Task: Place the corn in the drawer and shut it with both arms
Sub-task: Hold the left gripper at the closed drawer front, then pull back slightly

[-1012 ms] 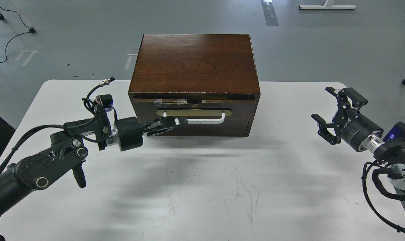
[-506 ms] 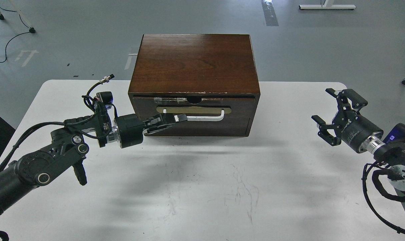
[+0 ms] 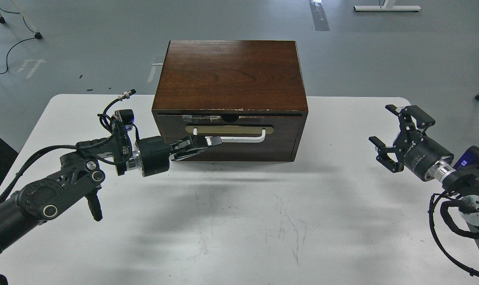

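Evidently the left gripper (image 3: 208, 141), fingers pressed together, is pushing on the white handle (image 3: 239, 138) of the shut-looking drawer (image 3: 227, 140) at frame centre, presumably hiding the unseen corn, while the right gripper (image 3: 396, 136) is hovering spread over the bench (image 3: 263, 221).

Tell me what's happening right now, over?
Left gripper shut at drawer handle. Right gripper open, idle. Drawer looks closed. No corn visible.
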